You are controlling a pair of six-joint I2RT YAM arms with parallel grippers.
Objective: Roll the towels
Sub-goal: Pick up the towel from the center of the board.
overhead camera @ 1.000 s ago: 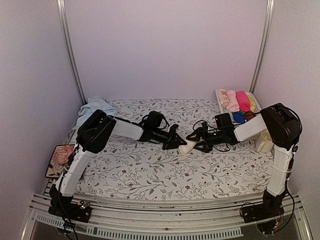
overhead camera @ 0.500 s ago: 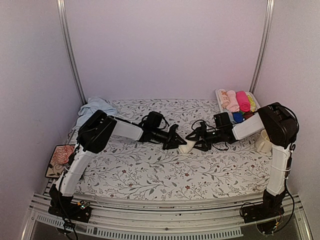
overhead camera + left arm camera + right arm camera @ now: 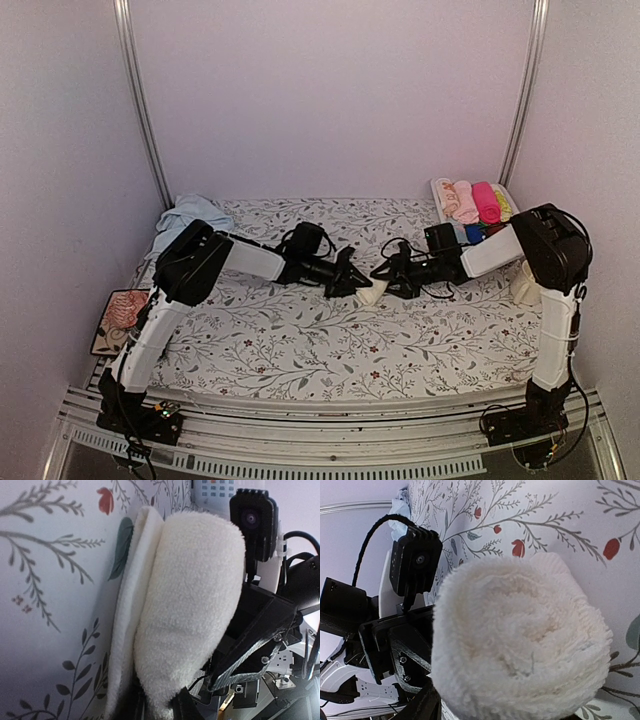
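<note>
The cream towel (image 3: 373, 292) lies rolled up at the middle of the floral table, between my two grippers. My left gripper (image 3: 350, 281) meets it from the left, my right gripper (image 3: 397, 283) from the right. In the left wrist view the roll (image 3: 185, 605) runs up from my left gripper (image 3: 159, 711), whose fingers are shut on its near end. In the right wrist view the roll's spiral end (image 3: 520, 650) fills the frame, with my right gripper (image 3: 510, 715) closing round it. The light blue towel (image 3: 190, 214) lies crumpled at the back left corner.
A white tray (image 3: 441, 187) at the back right holds rolled pink, hot-pink, yellow and blue cloths. A pink knitted lump (image 3: 122, 312) sits off the table's left edge. A cream cup-like object (image 3: 525, 285) stands by the right arm. Walls close in on three sides.
My right gripper has shifted slightly left. The right arm has swung a little further in.
</note>
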